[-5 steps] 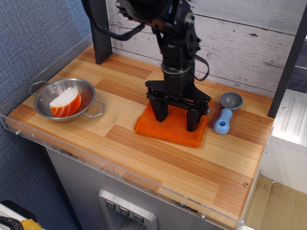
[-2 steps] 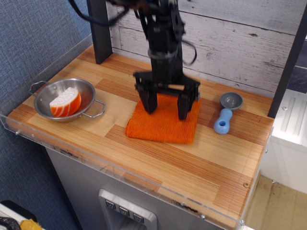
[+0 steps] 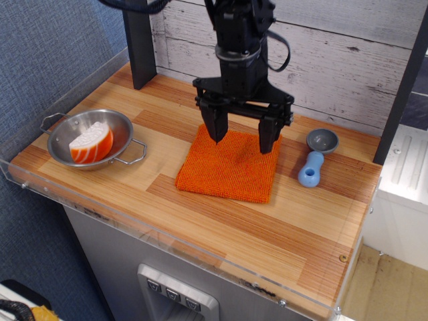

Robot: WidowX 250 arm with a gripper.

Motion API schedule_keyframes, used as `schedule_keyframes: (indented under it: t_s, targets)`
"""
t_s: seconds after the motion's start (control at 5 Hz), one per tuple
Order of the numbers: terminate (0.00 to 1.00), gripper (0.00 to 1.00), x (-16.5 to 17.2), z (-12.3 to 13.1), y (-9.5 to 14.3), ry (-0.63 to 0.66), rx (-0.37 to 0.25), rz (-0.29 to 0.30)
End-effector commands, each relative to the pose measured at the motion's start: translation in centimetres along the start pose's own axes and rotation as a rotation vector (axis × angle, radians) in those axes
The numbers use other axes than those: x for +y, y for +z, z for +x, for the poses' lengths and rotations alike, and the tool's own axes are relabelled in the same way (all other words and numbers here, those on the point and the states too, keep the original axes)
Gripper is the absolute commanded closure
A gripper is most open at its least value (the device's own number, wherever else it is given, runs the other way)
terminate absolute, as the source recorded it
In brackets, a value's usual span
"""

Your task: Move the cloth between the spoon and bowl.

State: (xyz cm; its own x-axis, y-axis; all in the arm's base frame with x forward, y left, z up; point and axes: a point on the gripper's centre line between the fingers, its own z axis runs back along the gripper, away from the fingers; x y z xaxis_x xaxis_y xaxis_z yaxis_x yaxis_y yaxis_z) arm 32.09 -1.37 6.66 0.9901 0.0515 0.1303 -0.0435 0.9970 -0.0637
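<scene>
The bright orange ribbed cloth (image 3: pixel 229 166) lies flat on the wooden counter, between the steel bowl and the spoon. The steel bowl (image 3: pixel 85 124) with wire loop handles sits at the left and holds an orange-and-white wedge (image 3: pixel 91 143). The toy spoon (image 3: pixel 314 160), with a light-blue handle and grey scoop head, lies to the right of the cloth. My black gripper (image 3: pixel 243 140) hangs open and empty just above the cloth's far edge, its two fingers wide apart and clear of the cloth.
A dark post (image 3: pixel 139 43) stands at the back left against the white plank wall. A clear acrylic lip (image 3: pixel 167 234) runs along the counter's front and left edges. Another dark post (image 3: pixel 401 87) stands at the right edge.
The cloth slid left with the gripper, away from the spoon. The gripper then lifted off it, leaving the cloth flat.
</scene>
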Motion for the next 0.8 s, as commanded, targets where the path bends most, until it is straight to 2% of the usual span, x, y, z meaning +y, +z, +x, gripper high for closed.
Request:
schedule_keyframes:
  t_s: [0.0, 0.6]
  targets:
    - [0.0, 0.0, -0.5, 0.5, 3.2, 0.005, -0.078, 0.017]
    - [0.0, 0.0, -0.2, 0.6, 4.7, 0.013, -0.134, 0.008]
